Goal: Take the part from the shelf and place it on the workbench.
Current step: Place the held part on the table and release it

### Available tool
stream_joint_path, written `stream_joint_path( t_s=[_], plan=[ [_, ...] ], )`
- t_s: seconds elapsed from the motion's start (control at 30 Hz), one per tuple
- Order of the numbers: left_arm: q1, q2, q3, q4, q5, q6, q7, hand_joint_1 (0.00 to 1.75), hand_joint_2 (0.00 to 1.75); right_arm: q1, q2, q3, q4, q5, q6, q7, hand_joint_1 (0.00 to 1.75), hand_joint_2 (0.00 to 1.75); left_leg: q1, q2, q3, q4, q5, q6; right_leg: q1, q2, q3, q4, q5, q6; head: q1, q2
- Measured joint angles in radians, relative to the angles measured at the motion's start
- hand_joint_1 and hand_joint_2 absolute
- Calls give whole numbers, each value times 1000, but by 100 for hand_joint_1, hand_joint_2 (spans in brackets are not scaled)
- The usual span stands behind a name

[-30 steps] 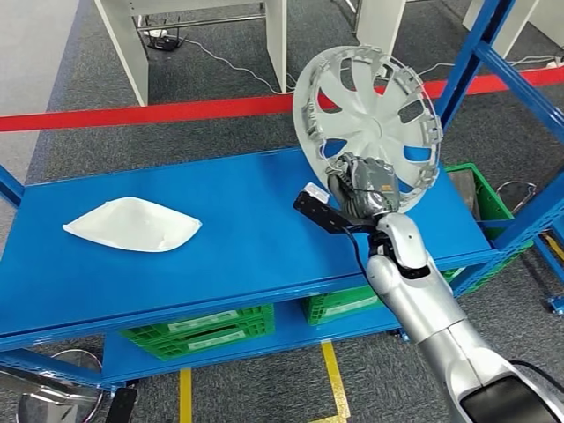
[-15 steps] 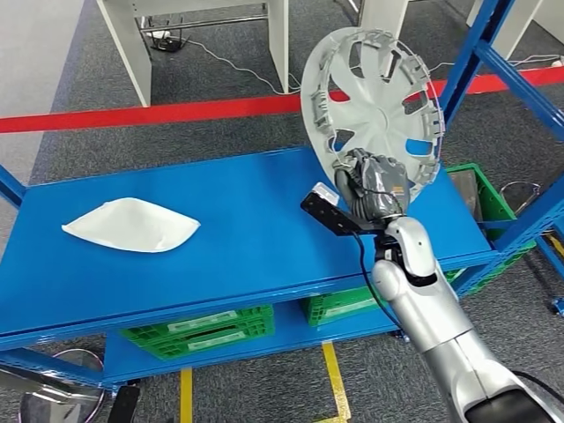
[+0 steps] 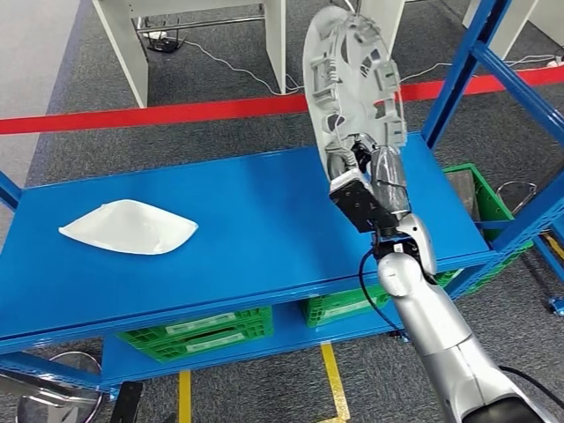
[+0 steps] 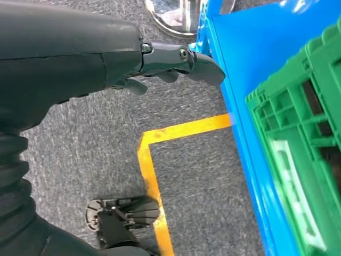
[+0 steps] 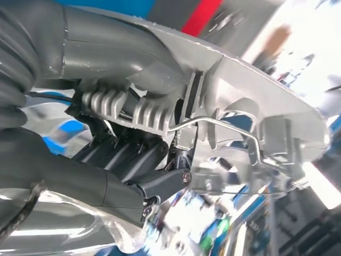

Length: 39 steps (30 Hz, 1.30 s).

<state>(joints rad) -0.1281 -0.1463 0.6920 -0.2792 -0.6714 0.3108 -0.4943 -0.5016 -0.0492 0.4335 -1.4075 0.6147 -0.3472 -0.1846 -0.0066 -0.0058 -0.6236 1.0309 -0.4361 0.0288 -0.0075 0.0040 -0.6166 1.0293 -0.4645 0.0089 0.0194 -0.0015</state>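
Right hand grips wheel cover by low rim. Cover stands on edge, up at 12 o'clock from hand, above blue bench. Left hand hangs loose, fingers spread, holds nothing.

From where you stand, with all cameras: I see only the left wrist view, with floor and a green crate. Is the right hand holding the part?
Observer: Yes. The right hand grips the wheel cover at its lower rim.
Operator: Is it already lying on the blue workbench?
Observer: No. It is held above the workbench, standing nearly on edge.
Operator: Is something else on the workbench?
Observer: A white bag lies near the far left end, well apart from the cover.
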Motion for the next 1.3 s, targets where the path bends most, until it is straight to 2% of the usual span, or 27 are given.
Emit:
stream_joint_path(
  t_s=[0.07,0.1,0.17,0.2,0.23,0.27,0.3,0.33,0.4,0.43,0.53,0.57,0.63,0.7,0.73,0.77,0.8,0.87,0.9,0.97,1.07,1.1,1.13,1.2,1.23,1.27,1.3],
  plan=[
    [-6,-6,0,0,2,3,0,0,175,0,2,-3,-37,-64,32,-16,175,175,6,0,6,-12,5,4,0,-1,-10,16,-16,10,2,0],
    [-8,-9,0,0,3,3,-1,0,175,-1,3,-4,-50,-95,51,-24,175,175,9,0,9,-17,7,6,-1,-2,-26,50,-38,14,4,0],
    [-12,-12,1,0,8,3,-4,0,175,-3,3,-4,-66,-152,91,-37,175,175,10,1,10,-18,9,9,-3,-2,-83,174,-99,21,6,0],
    [-12,-13,1,0,9,3,-5,0,175,-3,3,-3,-71,-175,111,-42,175,175,10,1,9,-18,9,9,-4,-2,-112,235,-120,24,6,0],
    [-13,-14,1,0,11,3,-5,0,175,-2,3,-2,-74,-196,131,-46,175,175,10,0,10,-17,9,9,-4,-2,-129,270,-124,26,6,0],
    [-13,-15,1,0,12,3,-6,0,175,-3,3,-2,-77,-215,151,-48,175,175,11,0,10,-16,9,9,-5,-3,-129,266,-109,27,7,0],
    [-13,-16,1,0,12,2,-6,0,175,-3,3,-1,-81,-233,171,-51,175,175,11,0,10,-15,8,8,-5,-3,-109,223,-78,28,7,0],
    [-14,-16,1,0,13,2,-7,0,175,-4,3,0,-84,-248,189,-53,175,175,12,-1,10,-13,6,5,-5,-4,-77,155,-42,27,7,0],
    [-15,-16,1,0,14,2,-7,0,175,-6,2,5,-92,-270,215,-59,175,175,8,-2,5,-5,3,-3,-4,-4,-15,39,-3,22,6,0],
    [-16,-16,2,0,16,2,-8,0,175,-6,2,9,-95,-277,223,-62,175,175,6,-2,2,-2,2,-8,-4,-3,-1,12,0,17,6,0],
    [-17,-16,3,0,20,1,-8,0,175,-7,2,18,-104,-291,235,-67,175,175,6,-2,-3,3,2,-20,-4,-2,0,4,-1,0,6,0],
    [-17,-15,4,0,21,1,-8,0,175,-8,2,19,-109,-296,238,-69,175,175,7,-1,-8,14,-8,-25,-5,-3,2,3,0,-6,5,0],
    [-17,-15,5,0,24,0,-7,0,175,-9,3,21,-122,-305,243,-71,175,175,10,0,-41,96,-59,-35,-7,-5,4,1,1,-15,4,0],
    [-15,-15,6,0,26,0,-7,0,175,-8,3,24,-130,-309,244,-73,175,175,12,1,-98,230,-119,-42,-6,-5,4,2,0,-19,3,0],
    [-15,-15,7,0,28,0,-6,0,175,-8,3,25,-132,-310,244,-73,175,175,13,1,-118,275,-131,-43,-6,-5,5,2,0,-20,3,0],
    [-14,-16,7,0,30,0,-5,0,175,-7,3,26,-136,-312,244,-74,175,175,13,1,-121,283,-124,-42,-5,-5,5,2,0,-20,3,0],
    [-14,-16,7,1,32,1,-3,0,175,-7,3,27,-140,-315,244,-76,175,175,13,1,-106,253,-99,-39,-5,-4,7,3,0,-20,3,0],
    [-15,-16,8,0,37,3,3,0,175,-7,3,29,-152,-323,243,-79,175,175,11,1,-46,125,-33,-27,-4,-3,10,4,0,-19,3,0],
    [-16,-16,8,0,39,6,6,0,175,-7,3,30,-159,-326,243,-80,175,175,9,0,-20,67,-10,-21,-2,-3,9,5,0,-17,3,0],
    [-16,-16,10,1,39,12,12,0,175,-5,3,30,-170,-332,239,-82,175,175,5,-1,1,13,1,-13,0,-4,3,4,3,-9,4,0],
    [-14,-18,11,1,39,20,16,0,175,-2,3,29,-182,-339,232,-82,175,175,6,-1,1,-2,8,-4,0,-4,-5,4,1,8,5,0],
    [-14,-18,12,1,39,23,17,0,175,-2,3,28,-184,-340,231,-81,175,175,8,0,0,-8,13,2,-1,-4,-13,21,-18,13,5,0],
    [-15,-19,12,1,39,26,18,0,175,-3,3,25,-184,-341,230,-81,175,175,11,1,-2,-12,18,7,-1,-4,-29,60,-49,17,6,0],
    [-16,-18,12,1,39,32,20,0,175,-2,3,21,-185,-342,228,-81,175,175,11,2,-11,-13,28,12,-2,-4,-75,188,-127,22,6,0],
    [-16,-19,12,1,39,35,21,0,175,-1,3,20,-184,-342,227,-81,175,175,10,3,-18,-13,32,13,-3,-4,-93,245,-152,24,6,0],
    [-15,-19,13,1,39,37,22,0,175,-1,3,19,-184,-342,227,-81,175,175,10,3,-24,-12,38,13,-3,-4,-97,272,-159,25,6,0],
    [-15,-20,13,1,39,39,24,0,175,0,3,17,-184,-343,226,-81,175,175,10,3,-31,-12,44,12,-3,-4,-81,259,-147,25,6,0]
  ],
)
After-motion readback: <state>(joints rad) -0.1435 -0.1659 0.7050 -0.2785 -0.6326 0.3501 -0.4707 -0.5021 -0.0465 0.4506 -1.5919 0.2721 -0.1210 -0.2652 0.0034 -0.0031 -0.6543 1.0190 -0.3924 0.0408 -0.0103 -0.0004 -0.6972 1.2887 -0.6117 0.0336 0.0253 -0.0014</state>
